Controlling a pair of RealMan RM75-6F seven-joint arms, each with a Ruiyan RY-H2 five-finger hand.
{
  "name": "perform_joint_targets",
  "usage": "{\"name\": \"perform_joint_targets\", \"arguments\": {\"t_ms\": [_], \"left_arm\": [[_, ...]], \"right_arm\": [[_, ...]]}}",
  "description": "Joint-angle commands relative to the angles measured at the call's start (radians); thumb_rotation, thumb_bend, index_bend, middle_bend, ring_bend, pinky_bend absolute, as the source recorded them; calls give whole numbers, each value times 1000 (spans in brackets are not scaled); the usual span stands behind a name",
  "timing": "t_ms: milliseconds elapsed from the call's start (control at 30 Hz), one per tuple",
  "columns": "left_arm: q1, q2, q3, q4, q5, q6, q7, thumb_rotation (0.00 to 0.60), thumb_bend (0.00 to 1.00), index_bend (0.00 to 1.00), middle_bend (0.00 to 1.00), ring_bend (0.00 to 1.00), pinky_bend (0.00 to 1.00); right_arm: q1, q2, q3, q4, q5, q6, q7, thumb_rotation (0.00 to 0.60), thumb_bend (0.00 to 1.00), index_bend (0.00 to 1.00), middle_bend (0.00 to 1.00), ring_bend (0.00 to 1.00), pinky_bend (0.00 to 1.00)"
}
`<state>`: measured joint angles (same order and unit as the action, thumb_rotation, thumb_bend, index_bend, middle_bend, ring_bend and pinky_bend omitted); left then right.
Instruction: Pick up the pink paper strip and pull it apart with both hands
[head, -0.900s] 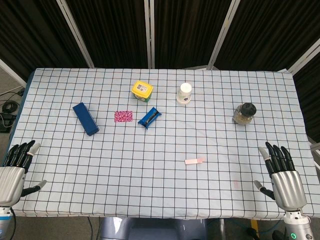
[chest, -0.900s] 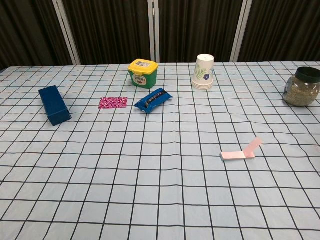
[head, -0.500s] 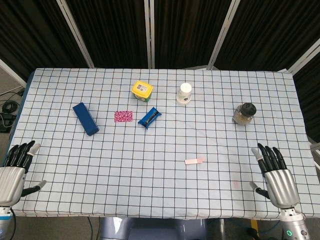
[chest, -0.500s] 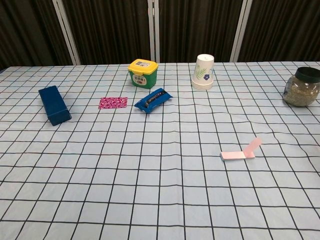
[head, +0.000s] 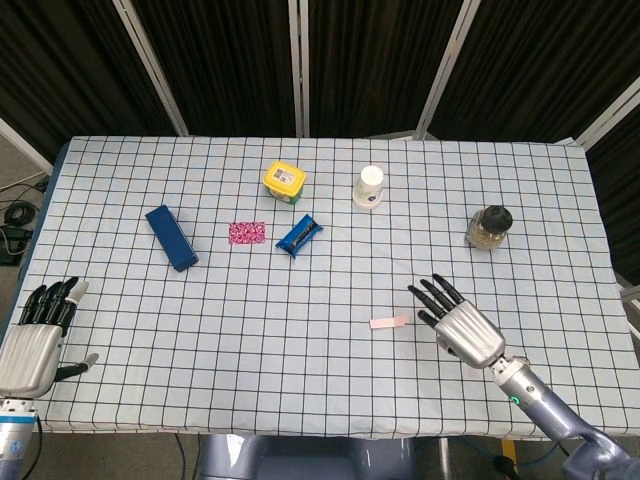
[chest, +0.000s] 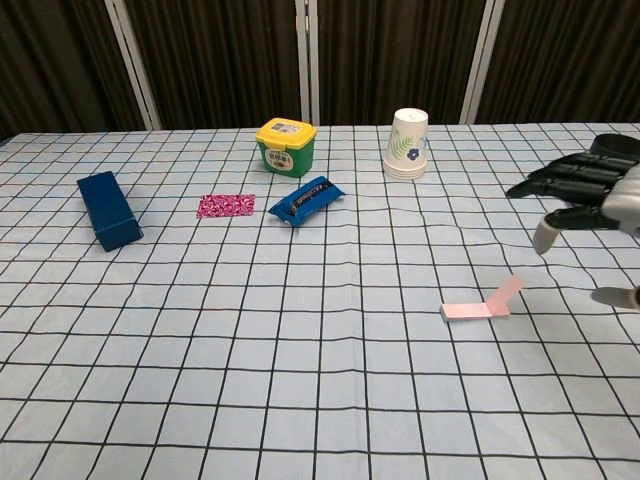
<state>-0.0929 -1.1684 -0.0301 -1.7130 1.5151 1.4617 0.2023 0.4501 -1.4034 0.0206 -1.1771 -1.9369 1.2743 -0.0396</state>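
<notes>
The pink paper strip (head: 389, 322) lies flat, one end curled up. Our right hand (head: 462, 325), fingers spread and empty, hovers at its 3 o'clock. We should pinch the raised end. The left hand (head: 35, 335) waits empty, fingers apart.

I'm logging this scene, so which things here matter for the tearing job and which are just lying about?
Job: pink paper strip, right hand, left hand.
Lying about: blue box, yellow tub, paper cup, jar, blue wrapper, patterned pink packet.
</notes>
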Motion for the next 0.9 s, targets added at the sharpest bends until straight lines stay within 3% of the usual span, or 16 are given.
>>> {"name": "perform_joint_targets", "arguments": {"t_ms": [33, 267, 533, 900], "left_arm": [[-7, -13, -8, 18, -16, -10, -2, 600, 0, 0, 0, 0, 0], [-12, -22, -11, 34, -31, -19, -6, 600, 0, 0, 0, 0, 0], [-10, -21, -7, 35, -24, -11, -15, 600, 0, 0, 0, 0, 0], [-12, -19, -4, 33, -28, -14, -14, 600, 0, 0, 0, 0, 0]], "right_arm": [[60, -86, -8, 110, -44, -18, 46, 600, 200, 411, 87, 0, 0], [120, -166, -33, 230, -72, -9, 77, 600, 223, 441, 103, 0, 0], [171, -232, -58, 370, -121, 54, 23, 600, 275, 493, 133, 0, 0], [188, -258, -94, 470, -100, 86, 50, 600, 294, 489, 131, 0, 0]]}}
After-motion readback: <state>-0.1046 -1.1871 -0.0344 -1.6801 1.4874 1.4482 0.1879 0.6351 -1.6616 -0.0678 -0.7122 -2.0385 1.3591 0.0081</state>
